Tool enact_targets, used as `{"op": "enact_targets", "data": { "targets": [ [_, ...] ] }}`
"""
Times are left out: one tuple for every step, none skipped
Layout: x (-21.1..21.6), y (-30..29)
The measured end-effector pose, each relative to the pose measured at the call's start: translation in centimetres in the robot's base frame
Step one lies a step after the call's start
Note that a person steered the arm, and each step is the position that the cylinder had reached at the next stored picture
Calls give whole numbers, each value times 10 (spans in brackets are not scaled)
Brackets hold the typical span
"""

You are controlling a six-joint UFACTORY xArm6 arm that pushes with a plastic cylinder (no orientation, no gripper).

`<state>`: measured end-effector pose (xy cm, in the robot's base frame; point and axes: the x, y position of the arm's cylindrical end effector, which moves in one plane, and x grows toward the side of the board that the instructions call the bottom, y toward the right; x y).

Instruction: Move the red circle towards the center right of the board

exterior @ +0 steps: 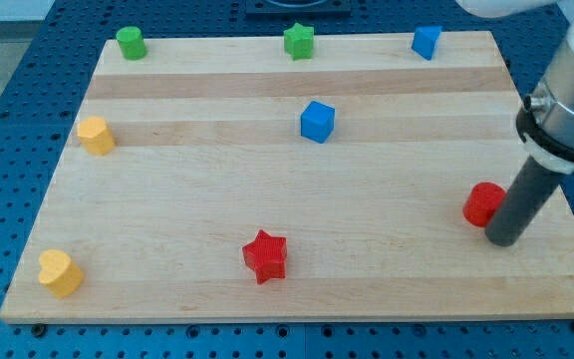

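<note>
The red circle [482, 203] is seen near the wooden board's [197, 199] right-hand edge, roughly at mid-height and slightly toward the view's bottom. It is touched on its right side by my tip [503, 239], the lower end of the dark rod, which partly overlaps the circle's right rim; the rod carries no fingers, so nothing is spread, pressed together or pinched. Only a narrow strip of bare wood is left between the red circle and the board's right edge, while a wide open stretch of wood is found to its left. Taken from the red circle, the red star [265, 255] is placed well apart toward the view's lower left, close to the bottom edge. The blue cube [317, 121] is set well to the upper left of the circle, in the board's middle. A second blue block [426, 42] is found above the circle and a little to its left, right at the top edge. The green star [299, 41] and the green cylinder [131, 43] are lined along that same top edge, farther left. A yellow block [96, 135] and a yellow heart [59, 272] are placed far from the circle, near the left edge. No writing or labels can be read, and no containers are seen
</note>
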<state>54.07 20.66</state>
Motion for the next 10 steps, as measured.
{"op": "enact_targets", "data": {
  "targets": [
    [-12, -4],
    [-25, -4],
    [-45, -10],
    [-69, -20],
    [-88, -27],
    [-90, -45],
    [-90, -75],
    [-110, -79],
    [-125, -60],
    [-137, -40]
  ]
}}
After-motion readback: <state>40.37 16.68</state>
